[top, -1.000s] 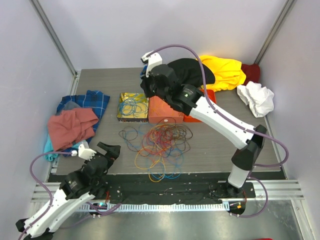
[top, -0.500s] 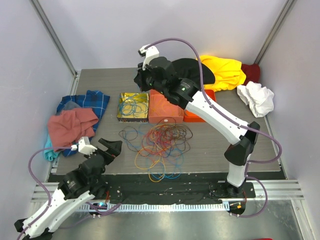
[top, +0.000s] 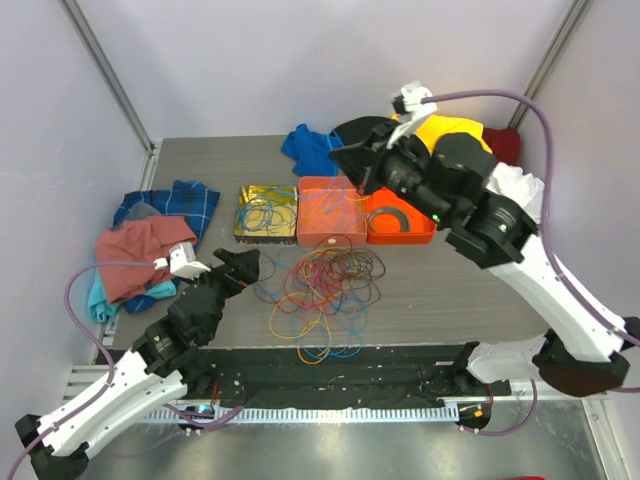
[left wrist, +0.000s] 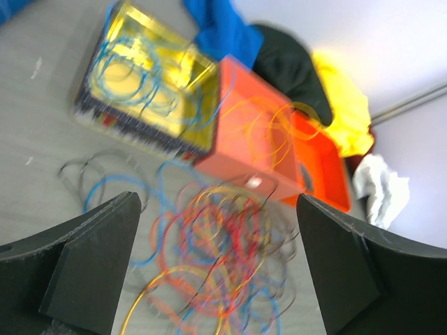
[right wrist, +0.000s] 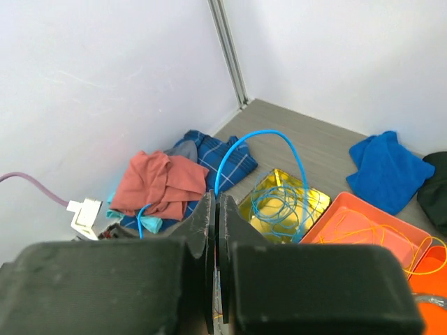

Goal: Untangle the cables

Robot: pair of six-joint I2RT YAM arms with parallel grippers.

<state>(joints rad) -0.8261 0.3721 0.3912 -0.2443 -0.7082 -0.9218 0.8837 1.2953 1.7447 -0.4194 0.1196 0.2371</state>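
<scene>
Cables [top: 322, 290] in loose tangle | gold tray [top: 265, 238], orange tray [top: 330, 238] just behind

Grey wood-grain table [top: 200, 160], tangled cables [top: 320, 290] mid-table, gold tray [top: 266, 238], orange trays [top: 330, 238], cloths [top: 140, 255] around edges

The cables [top: 322, 288] are orange, red, blue, yellow and dark. The tin [top: 244, 230] is gold, the 2 trays [top: 330, 238] orange. The plaid cloth [top: 185, 203] is blue, beside a salmon cloth [top: 140, 255].
</scene>
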